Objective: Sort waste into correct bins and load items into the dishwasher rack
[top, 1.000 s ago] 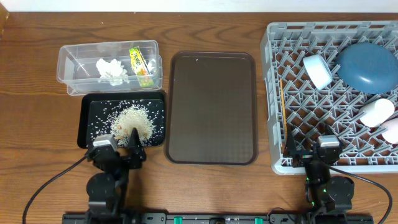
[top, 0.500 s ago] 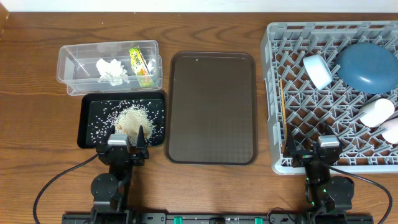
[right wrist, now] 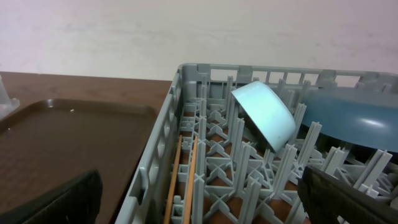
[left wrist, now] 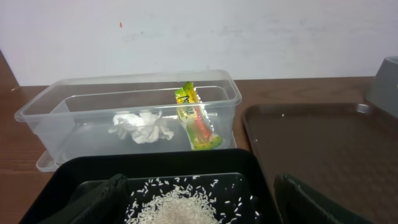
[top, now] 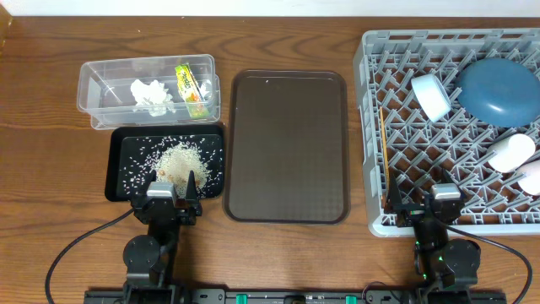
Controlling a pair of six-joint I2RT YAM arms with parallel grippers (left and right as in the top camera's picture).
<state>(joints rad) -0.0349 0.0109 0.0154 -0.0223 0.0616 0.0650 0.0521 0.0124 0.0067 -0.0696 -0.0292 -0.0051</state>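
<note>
The clear tub (top: 93, 84) (left wrist: 37, 115) holds the crumpled tissue (top: 152, 95) (left wrist: 142, 127) and the yellow-green wrapper (top: 191, 89) (left wrist: 195, 117). The black tray (top: 116, 173) (left wrist: 74, 171) holds the rice heap (top: 179, 165) (left wrist: 180, 208). The grey rack (top: 375, 127) (right wrist: 180, 99) holds the dark blue plate (top: 498, 91) (right wrist: 354, 118), light blue bowl (top: 431, 95) (right wrist: 264, 115), white cup (top: 513, 153), pinkish cup (top: 533, 178) and chopsticks (top: 383, 152) (right wrist: 185, 180). My left gripper (top: 171, 191) (left wrist: 199, 211) is open over the black tray's near edge. My right gripper (top: 418, 196) (right wrist: 199, 211) is open over the rack's near left corner.
A brown serving tray (top: 287, 143) (left wrist: 323, 143) (right wrist: 56, 137) lies between the bins and the rack, with nothing on it. Cables trail from both grippers out to the sides. A pale wall stands behind the table.
The left gripper has straightened. The right arm has not moved.
</note>
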